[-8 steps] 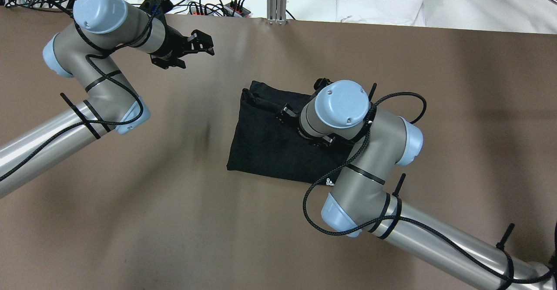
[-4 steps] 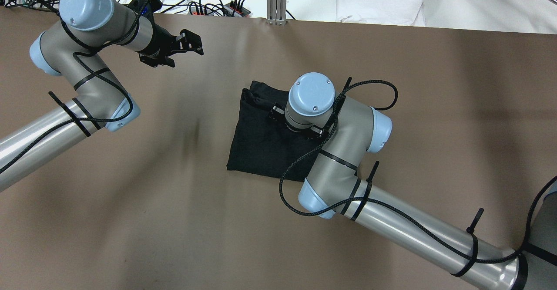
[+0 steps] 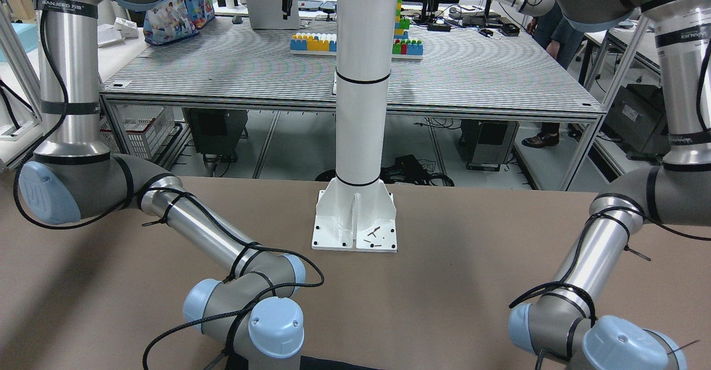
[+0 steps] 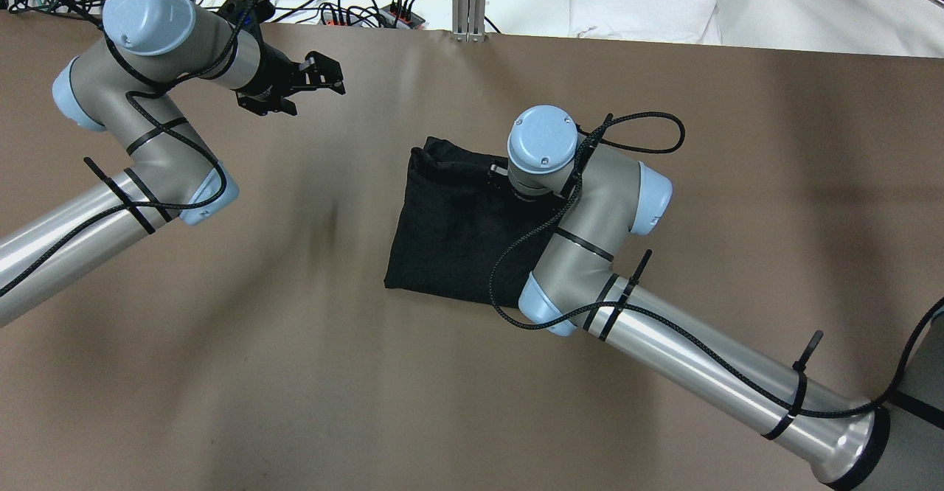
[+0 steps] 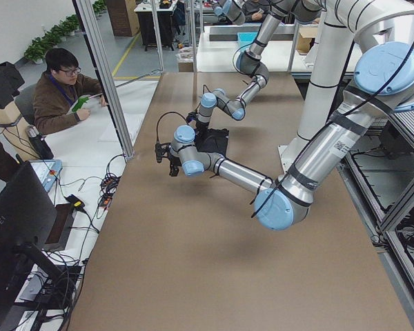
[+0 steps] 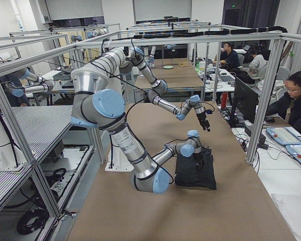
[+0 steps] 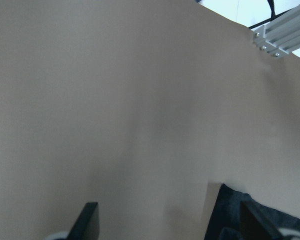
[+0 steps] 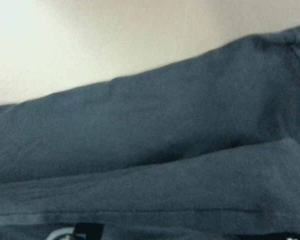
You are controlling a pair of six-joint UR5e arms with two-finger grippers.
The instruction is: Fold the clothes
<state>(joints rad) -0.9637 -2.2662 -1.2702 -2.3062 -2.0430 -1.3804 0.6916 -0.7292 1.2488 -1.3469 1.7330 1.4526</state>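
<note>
The clothes, one black garment (image 4: 450, 225), lie folded into a rough rectangle on the brown table (image 4: 258, 373), with a bunched fold along the far edge. My right gripper (image 4: 498, 175) is low over the garment's far right part, mostly hidden under its wrist. In the right wrist view the dark fabric (image 8: 165, 125) fills the lower part of the frame and the fingertips (image 8: 87, 231) stand wide apart, open, with nothing between them. My left gripper (image 4: 322, 78) hovers open above bare table at the far left, clear of the garment; its wrist view catches a garment corner (image 7: 227, 212).
A white pillar's base plate (image 3: 355, 220) is bolted at the robot's side of the table. Cables and power strips (image 4: 354, 4) and a white cloth (image 4: 641, 4) lie beyond the far edge. A seated person (image 5: 55, 89) is at a desk past that edge.
The right wrist turned and shifted from over the garment's middle toward its far right part. The left gripper drew back to the left, then stayed nearly still.
</note>
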